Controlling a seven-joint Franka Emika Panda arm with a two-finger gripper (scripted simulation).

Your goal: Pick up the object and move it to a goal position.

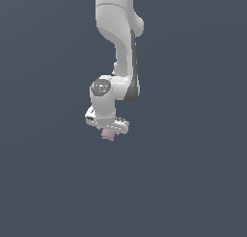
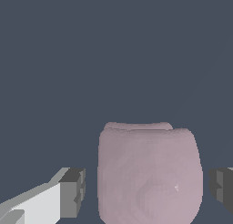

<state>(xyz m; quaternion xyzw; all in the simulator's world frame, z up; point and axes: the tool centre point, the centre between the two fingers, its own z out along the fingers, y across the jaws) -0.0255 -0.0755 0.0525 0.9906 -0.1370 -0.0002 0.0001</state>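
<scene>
We're looking at the pink lump (image 2: 149, 175) sitting right between the two dark finger pads (image 2: 73, 192), and there is a clear gap on each side of it in the wrist view: the jaws are spread, nothing clenched yet. In the exterior view, the lump peeks out just beneath the white gripper (image 1: 110, 133), a little left of the frame's centre, with the arm (image 1: 120, 43) coming down from the top edge.

How will it handle? We'd judge it light, since it's far narrower than the gripper. Its faces are rounded and a bit uneven, with a raised lip along the far edge, so it may not be truly rigid; we can't tell soft from stiff here. The matte look suggests it isn't slippery, though that is a guess. The best hold, we'd say, is across the two side faces the pads already flank, about mid-height, where the walls run closest to straight. Pinch too near a rounded corner and it could twist or squirt out.

Now the floor (image 1: 193, 183): a plain, flat, dark slate-blue expanse, no texture, no edges. Whether the lump rests on it or hangs just above, we can't say, because no shadow shows. We see no marker for the goal in either view.
</scene>
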